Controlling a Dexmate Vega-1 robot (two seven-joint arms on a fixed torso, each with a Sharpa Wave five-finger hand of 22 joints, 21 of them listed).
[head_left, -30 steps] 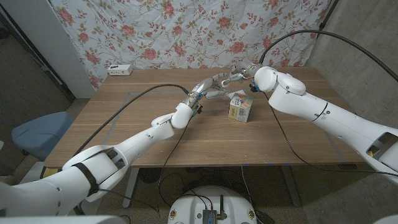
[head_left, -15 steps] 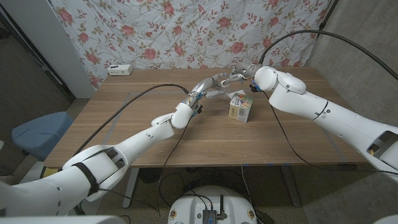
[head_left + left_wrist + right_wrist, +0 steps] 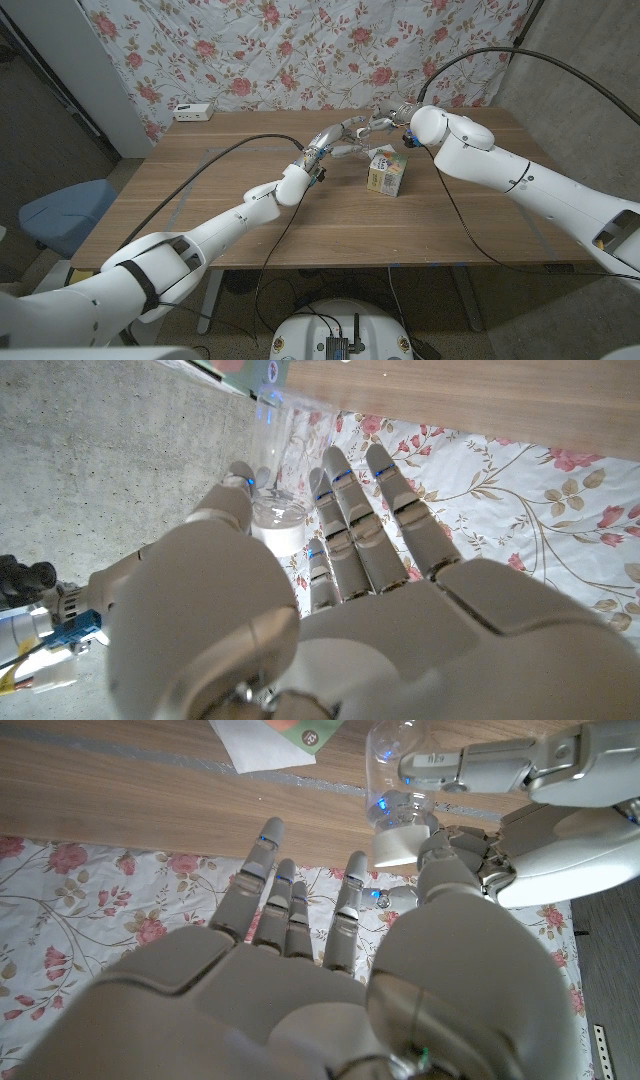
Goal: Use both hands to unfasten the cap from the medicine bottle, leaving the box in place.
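So the left hand (image 3: 338, 133) has the medicine bottle (image 3: 400, 775): thumb on one side of the clear body, fingers wrapped around the other, lifted off the table (image 3: 200, 190). In the left wrist view the bottle sits right in front of that palm, held between thumb and fingers (image 3: 350, 510), white cap (image 3: 280, 540) at the end nearer the wrist. The bottle's long axis runs roughly upright, cap on top as far as I can judge.

The box (image 3: 385, 174) is standing on the table just below and beside both hands, nobody touching it.

The right hand (image 3: 392, 113) is open, fingers (image 3: 270, 880) straight and apart, holding nothing. The cap (image 3: 398, 842) is just off its thumb side, near the fingertips but not touching. I'd guess that hand just needs to slide toward its thumb and close on the cap.
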